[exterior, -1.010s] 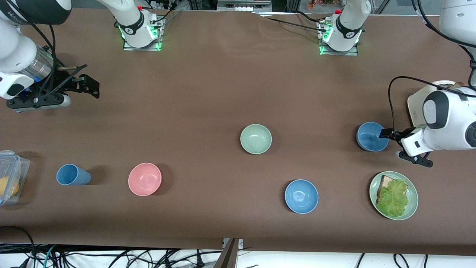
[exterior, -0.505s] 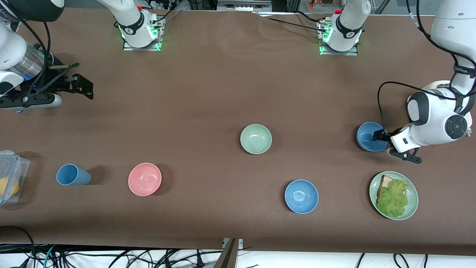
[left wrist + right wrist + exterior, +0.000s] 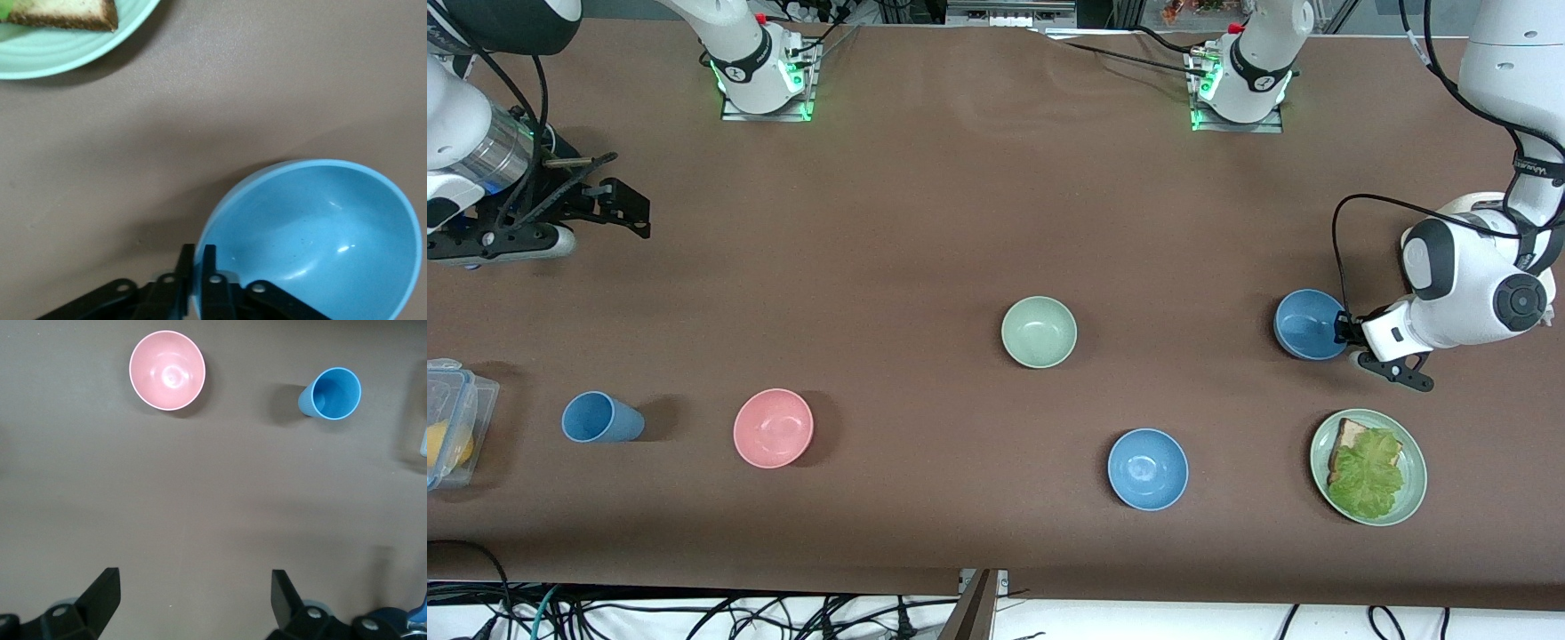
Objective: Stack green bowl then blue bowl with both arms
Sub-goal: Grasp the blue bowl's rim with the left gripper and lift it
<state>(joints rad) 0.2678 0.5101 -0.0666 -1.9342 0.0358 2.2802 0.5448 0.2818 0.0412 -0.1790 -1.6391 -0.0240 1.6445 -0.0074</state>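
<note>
Nothing stacked yet. Lower centre-right of frame: spare blue bowl [image 3: 1148,468], untouched. Mid-frame: green bowl [image 3: 1039,332], empty, alone. Mid-right: blue bowl [image 3: 1309,324] w/ left gripper [image 3: 1343,331] clamped on its rim; bowl looks a bit tilted. Upper left: right gripper [image 3: 630,201] waits, fingers apart, over bare table. Left to do: carry blue bowl into green.

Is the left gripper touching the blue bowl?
Touching. Left wrist view shows the left gripper with its fingers pinched on the blue bowl's rim.
</note>
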